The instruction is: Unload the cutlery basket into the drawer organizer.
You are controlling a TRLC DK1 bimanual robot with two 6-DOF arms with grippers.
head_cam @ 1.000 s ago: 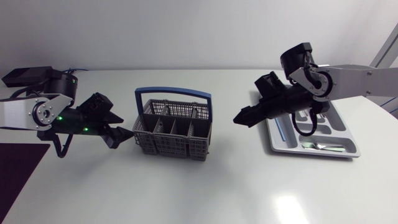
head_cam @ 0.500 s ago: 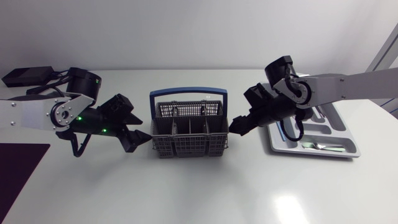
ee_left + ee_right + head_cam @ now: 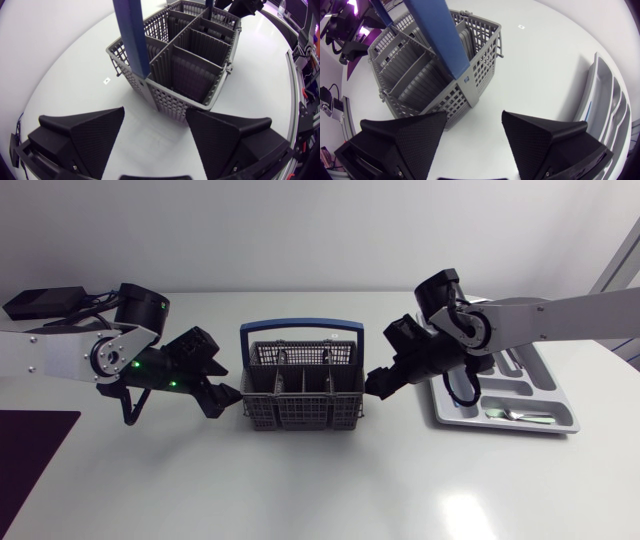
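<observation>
Squarely between both arms: cutlery basket point(image 3: 302, 395), long axis running from left gripper point(image 3: 226, 402) to right gripper point(image 3: 377, 386). Each gripper faces one short end, blue handle post ahead. Both grippers spread wide, holding nothing, tips just beside end walls; contact unclear. Drawer organizer point(image 3: 565, 420) beyond right arm, near table point(image 3: 300, 490) edge. Open room in front.

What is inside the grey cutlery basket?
Both wrist views show only grey dividers in the cutlery basket; no cutlery shows. The blue handle and the walls cover parts of some compartments.
</observation>
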